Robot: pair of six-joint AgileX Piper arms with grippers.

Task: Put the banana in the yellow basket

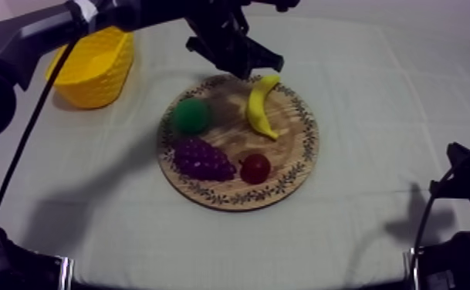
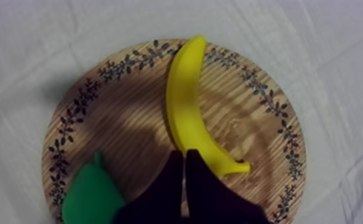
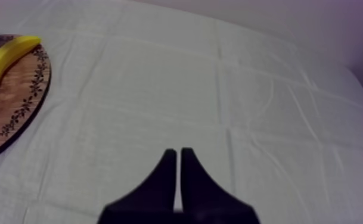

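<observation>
1. My left gripper has its fingers pressed together in a narrow wedge, holding nothing. It hangs above the wooden board near its 12 o'clock rim, tips just beside one end of the banana.
2. My right gripper is likewise closed on nothing, over bare cloth out at the board's 3 o'clock, well apart from it.
3. The banana lies flat on the board, curving between about 12 and 3 o'clock.
4. I judge it light, stiff and smooth, so likely to slip. The thick middle, pinched across its width, looks the safest hold; my fingers must part first.
5. On the board, the pear sits at 10 o'clock, the grapes at 7 and the small red fruit at 5 — none touches the banana.
6. The yellow basket stands off the board at its 10 o'clock, with open cloth between — only its rim to clear.
</observation>
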